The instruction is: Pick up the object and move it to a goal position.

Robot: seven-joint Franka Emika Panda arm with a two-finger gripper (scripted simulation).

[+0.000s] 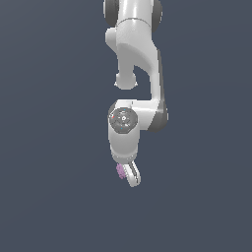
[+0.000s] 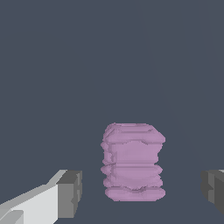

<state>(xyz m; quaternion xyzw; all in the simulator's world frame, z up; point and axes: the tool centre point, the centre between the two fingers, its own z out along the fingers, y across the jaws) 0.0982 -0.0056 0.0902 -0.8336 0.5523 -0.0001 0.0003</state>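
In the wrist view the gripper point(image 2: 140, 192) stands with its jaws apart, one dark pad point(image 2: 70, 194) and the other at either side of the object point(image 2: 133, 162), a clear gap on each side and no contact. In the exterior view the arm point(image 1: 135, 74) hangs downward over a plain grey ground, and the object point(image 1: 120, 171) sits just beside the gripper point(image 1: 131, 176), on the exterior view's left of the white fingers.

The white arm hangs down, its gripper point(image 1: 131, 176) just beside the object point(image 1: 120, 171) (a pink-purple lump).
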